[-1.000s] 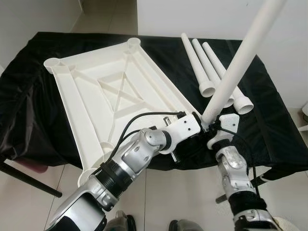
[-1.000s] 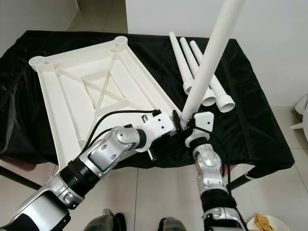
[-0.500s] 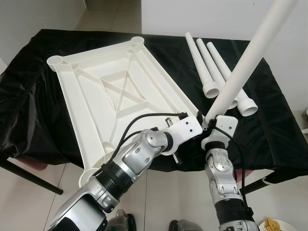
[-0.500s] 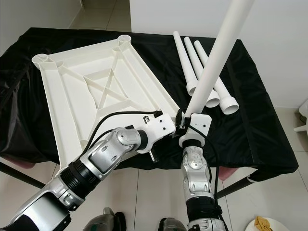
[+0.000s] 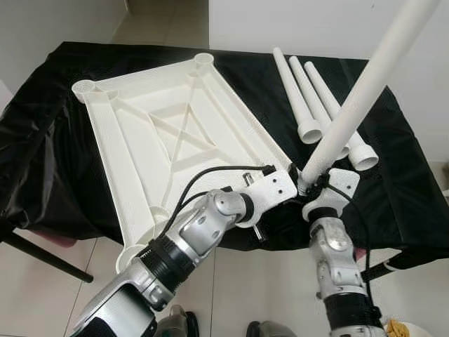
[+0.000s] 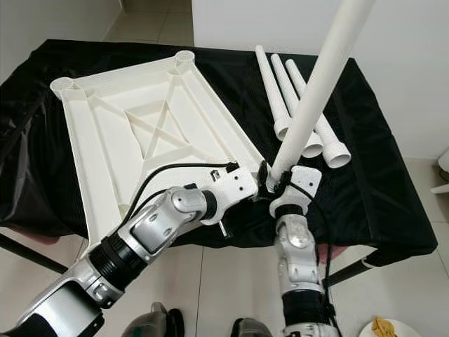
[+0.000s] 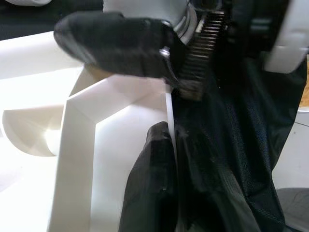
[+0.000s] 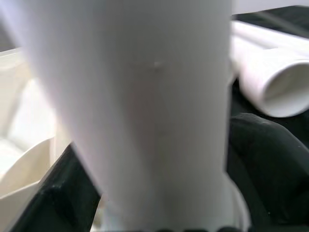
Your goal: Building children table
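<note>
Left eye view: a white tabletop (image 5: 168,133) lies upside down, ribs up, on a desk (image 5: 393,189) draped in black cloth, with round leg sockets at its corners. Three white legs (image 5: 319,105) lie side by side on the cloth to the right of the tabletop, flared ends toward the robot. A fourth leg (image 5: 365,91) stands tilted, its top leaning up and to the right, its lower end at the tabletop's near right corner. The right end effector (image 5: 314,188) is at that lower end; the left end effector (image 5: 293,181) is just beside it at the same corner.

Right eye view: the same scene. The tilted leg (image 6: 319,81) crosses in front of the three lying legs (image 6: 298,105), and both silver arms meet at the desk's near edge.

Left wrist view: the left end effector's fingers (image 7: 149,188) are pressed on the tabletop's thin edge wall (image 7: 82,135), one black finger on each side of it, with black cloth beside. A curved socket wall shows pale nearby.

Right wrist view: the leg (image 8: 145,106) is very close and blurred, with the right end effector's black fingers (image 8: 260,154) on either side, pinching it. Open ends of lying legs (image 8: 275,87) show behind.
</note>
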You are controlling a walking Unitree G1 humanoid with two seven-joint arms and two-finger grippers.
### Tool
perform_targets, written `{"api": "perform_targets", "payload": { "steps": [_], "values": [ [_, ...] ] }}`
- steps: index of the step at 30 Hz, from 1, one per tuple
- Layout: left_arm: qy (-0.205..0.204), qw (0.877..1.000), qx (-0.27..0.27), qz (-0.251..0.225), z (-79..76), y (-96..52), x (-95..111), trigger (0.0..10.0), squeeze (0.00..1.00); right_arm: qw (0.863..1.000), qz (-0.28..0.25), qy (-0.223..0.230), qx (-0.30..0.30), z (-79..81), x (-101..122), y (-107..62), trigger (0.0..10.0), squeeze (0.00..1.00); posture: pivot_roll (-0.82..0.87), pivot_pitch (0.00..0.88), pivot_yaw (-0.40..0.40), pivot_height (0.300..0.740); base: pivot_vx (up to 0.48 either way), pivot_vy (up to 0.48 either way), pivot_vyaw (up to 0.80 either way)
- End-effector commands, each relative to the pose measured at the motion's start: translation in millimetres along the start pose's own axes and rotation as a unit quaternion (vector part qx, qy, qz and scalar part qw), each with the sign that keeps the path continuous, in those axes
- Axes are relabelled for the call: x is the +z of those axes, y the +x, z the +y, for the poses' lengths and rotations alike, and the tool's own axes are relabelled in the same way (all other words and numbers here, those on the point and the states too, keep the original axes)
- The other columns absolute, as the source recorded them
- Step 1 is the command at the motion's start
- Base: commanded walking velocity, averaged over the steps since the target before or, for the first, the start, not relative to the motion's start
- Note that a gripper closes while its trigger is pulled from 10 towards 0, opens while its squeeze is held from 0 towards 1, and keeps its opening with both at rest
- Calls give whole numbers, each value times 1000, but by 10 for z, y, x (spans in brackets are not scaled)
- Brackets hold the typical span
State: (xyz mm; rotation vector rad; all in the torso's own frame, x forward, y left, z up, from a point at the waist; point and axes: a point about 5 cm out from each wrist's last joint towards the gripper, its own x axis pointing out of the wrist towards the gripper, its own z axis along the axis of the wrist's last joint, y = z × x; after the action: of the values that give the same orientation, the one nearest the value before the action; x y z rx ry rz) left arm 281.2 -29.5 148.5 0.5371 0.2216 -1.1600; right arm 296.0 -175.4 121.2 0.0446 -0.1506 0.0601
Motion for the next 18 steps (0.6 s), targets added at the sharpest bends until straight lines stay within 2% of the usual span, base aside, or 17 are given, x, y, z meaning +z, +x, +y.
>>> {"api": "perform_targets", "payload": {
  "steps": [1, 3, 4, 6, 7, 14, 18],
  "values": [
    [7, 998, -66, -1, -173, 40, 16, 10000, 1000, 1000, 5, 5, 26, -20, -8, -19, 10000, 0, -64, 84, 26, 740, 0, 0, 0],
    [3, 997, -71, -2, -186, 38, 15, 10000, 1000, 999, 3, 6, 36, -59, 11, -13, 10000, 0, -66, 83, 26, 740, 0, 0, 0],
    [10, 998, -69, 2, -190, 42, 9, 10000, 1000, 999, -5, 3, 45, -143, 65, 3, 10000, 0, -67, 81, 27, 740, 0, 0, 0],
    [15, 998, -65, 5, -185, 46, 4, 10000, 1000, 999, -6, 1, 47, -170, 83, 9, 10000, 0, -67, 81, 27, 740, 0, 0, 0],
    [18, 998, -65, 7, -184, 49, -2, 10000, 0, 999, -10, -3, 51, -206, 110, 17, 10000, 0, -69, 80, 28, 740, 0, 0, 0],
    [20, 997, -75, 6, -216, 60, -7, 10000, 0, 994, -26, -17, 104, -350, 231, 12, 10000, 0, -79, 74, 34, 740, 0, 0, 0],
    [20, 997, -78, 7, -232, 66, -11, 10000, 0, 991, -29, -13, 133, -376, 254, -8, 10000, 0, -85, 72, 38, 740, 0, 0, 0]
  ]
}}
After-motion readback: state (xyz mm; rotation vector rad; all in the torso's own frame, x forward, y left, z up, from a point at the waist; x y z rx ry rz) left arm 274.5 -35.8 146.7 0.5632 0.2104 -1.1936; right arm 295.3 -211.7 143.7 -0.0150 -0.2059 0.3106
